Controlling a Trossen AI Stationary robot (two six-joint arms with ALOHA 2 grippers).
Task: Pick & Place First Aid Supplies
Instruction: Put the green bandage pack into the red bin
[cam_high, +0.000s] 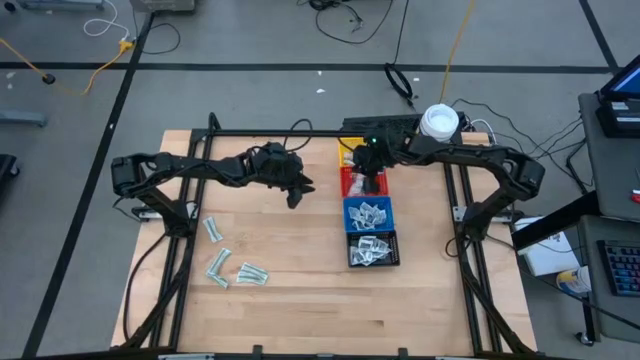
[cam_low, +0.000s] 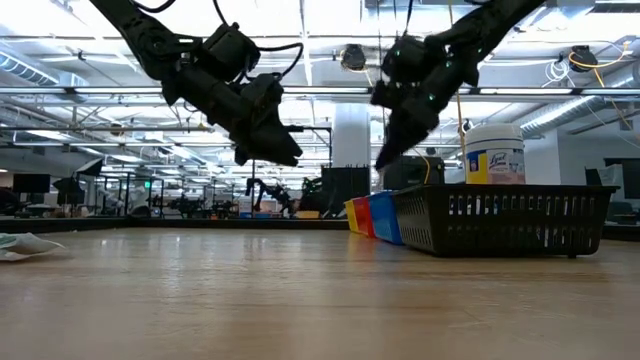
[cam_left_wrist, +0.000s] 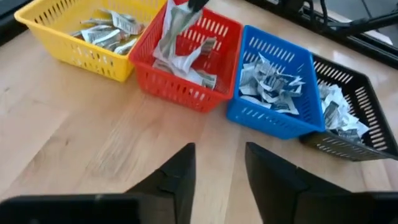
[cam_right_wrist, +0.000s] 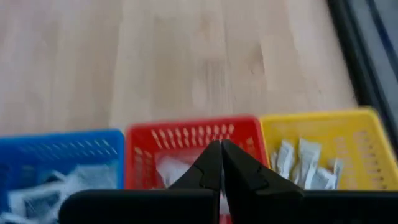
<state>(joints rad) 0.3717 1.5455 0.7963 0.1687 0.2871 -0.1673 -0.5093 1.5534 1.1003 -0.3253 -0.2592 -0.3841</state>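
Bench (cam_high: 300, 300): pale wooden top carrying four bins in a row, touching side by side, a jar beyond them, and loose packets on the left part.

Black bin (cam_left_wrist: 367, 118): end of the row nearest the bench's front edge. Holds a heap of white and silver packets (cam_high: 372, 250).

Blue bin (cam_left_wrist: 273, 115): next to the black one. Holds a tangle of white packets with blue marks (cam_left_wrist: 270, 84).

Red bin (cam_left_wrist: 186, 87): between blue and yellow. Holds a few crumpled white packets (cam_left_wrist: 186, 65); in the left wrist view one long pale wrapper (cam_left_wrist: 171, 28) stands up out of it, pinched at the top by the right end effector.

Yellow bin (cam_left_wrist: 74, 46): far end of the row, mostly hidden under the right arm in the high view. Holds pale green and white long wrappers (cam_left_wrist: 106, 31).

Jar (cam_low: 494, 152): white with a yellow label, upright, behind the row of bins.

Right end effector (cam_right_wrist: 221, 163): above the red bin, fingers pressed together.

Left end effector (cam_left_wrist: 217, 171): raised over bare bench just left of the bins, fingers a narrow way apart, nothing between them.

Loose packets (cam_high: 232, 262): four or so pale wrappers lying flat on the bench's left side, well apart from the bins.
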